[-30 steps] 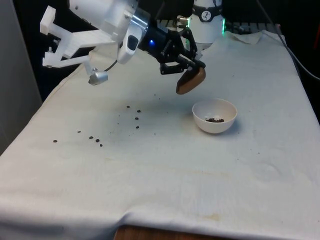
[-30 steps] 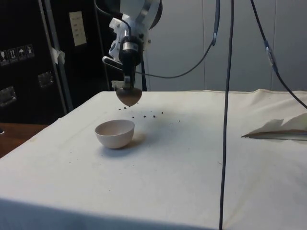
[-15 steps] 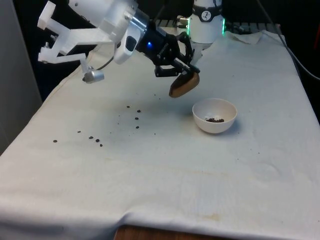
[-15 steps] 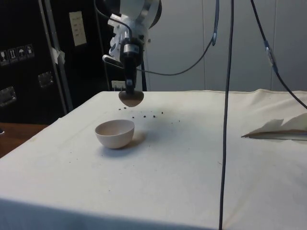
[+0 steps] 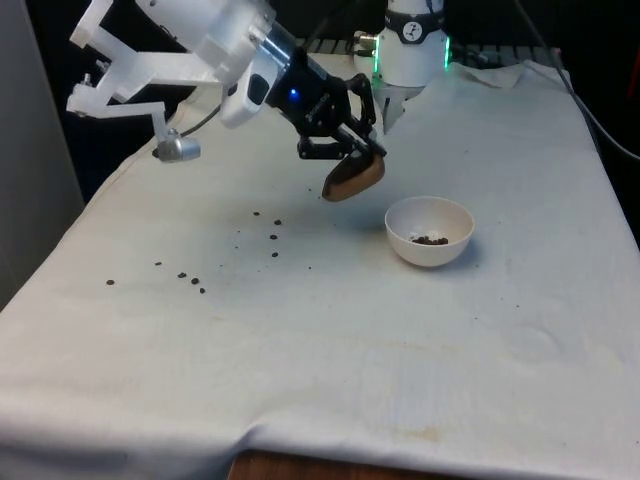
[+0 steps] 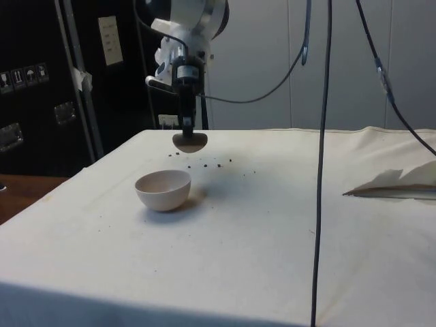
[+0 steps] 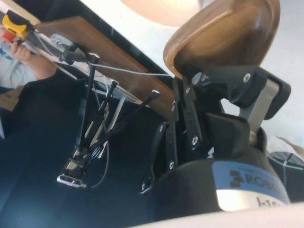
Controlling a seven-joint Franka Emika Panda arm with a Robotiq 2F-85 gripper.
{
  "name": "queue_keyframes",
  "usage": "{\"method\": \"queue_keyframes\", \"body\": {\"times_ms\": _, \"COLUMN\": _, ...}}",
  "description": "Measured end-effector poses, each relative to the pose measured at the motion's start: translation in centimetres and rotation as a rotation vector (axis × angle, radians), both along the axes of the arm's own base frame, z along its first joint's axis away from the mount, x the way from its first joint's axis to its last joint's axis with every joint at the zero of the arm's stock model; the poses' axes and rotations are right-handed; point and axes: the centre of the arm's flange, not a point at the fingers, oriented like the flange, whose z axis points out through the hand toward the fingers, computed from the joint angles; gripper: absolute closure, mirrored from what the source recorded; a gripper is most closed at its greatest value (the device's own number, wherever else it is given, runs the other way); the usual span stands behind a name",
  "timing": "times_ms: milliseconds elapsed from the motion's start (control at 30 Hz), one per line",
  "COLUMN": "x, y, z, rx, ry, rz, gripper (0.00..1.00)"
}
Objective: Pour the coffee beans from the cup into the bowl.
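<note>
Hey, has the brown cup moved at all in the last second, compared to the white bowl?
Yes. The cup, held tilted in the gripper, has drifted toward the front view's left, away from the bowl, which sits where it was.

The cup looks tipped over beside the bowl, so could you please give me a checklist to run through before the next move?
1. Grip: the pincer is shut on the brown cup. Ok.
2. Beans in the bowl: a few lie on its bottom. Ok.
3. Cup over the bowl: it hangs tilted above the cloth, to the front view's left of the bowl. Not ok for more pouring.
4. Spill: loose beans lie scattered on the cloth. Not ok.
5. Beans left in the cup: its inside is hidden. Cannot tell.
6. Bowl upright and apart from the cup: ok.
</note>
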Motion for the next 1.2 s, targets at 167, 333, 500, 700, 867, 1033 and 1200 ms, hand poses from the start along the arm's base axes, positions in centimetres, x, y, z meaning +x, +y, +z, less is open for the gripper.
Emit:
{"method": "queue_keyframes", "body": {"times_ms": 167, "x": 0.1, "y": -0.2, "z": -0.1, "rx": -0.025, "ry": -0.005, "rz": 0.006, "gripper": 1.00}}
{"method": "queue_keyframes", "body": {"times_ms": 333, "x": 0.1, "y": -0.4, "z": -0.2, "rx": -0.055, "ry": -0.009, "rz": 0.013, "gripper": 1.00}}
{"method": "queue_keyframes", "body": {"times_ms": 500, "x": 0.2, "y": -0.6, "z": -0.3, "rx": -0.082, "ry": -0.014, "rz": 0.018, "gripper": 1.00}}
{"method": "queue_keyframes", "body": {"times_ms": 700, "x": 0.2, "y": -0.8, "z": -0.4, "rx": -0.104, "ry": -0.017, "rz": 0.023, "gripper": 1.00}}
{"method": "queue_keyframes", "body": {"times_ms": 867, "x": 0.3, "y": -1.0, "z": -0.5, "rx": -0.136, "ry": -0.025, "rz": 0.029, "gripper": 1.00}}
{"method": "queue_keyframes", "body": {"times_ms": 1033, "x": 0.4, "y": -1.2, "z": -0.6, "rx": -0.160, "ry": -0.030, "rz": 0.034, "gripper": 1.00}}
{"method": "queue_keyframes", "body": {"times_ms": 1200, "x": 0.5, "y": -1.3, "z": -0.7, "rx": -0.193, "ry": -0.043, "rz": 0.037, "gripper": 1.00}}
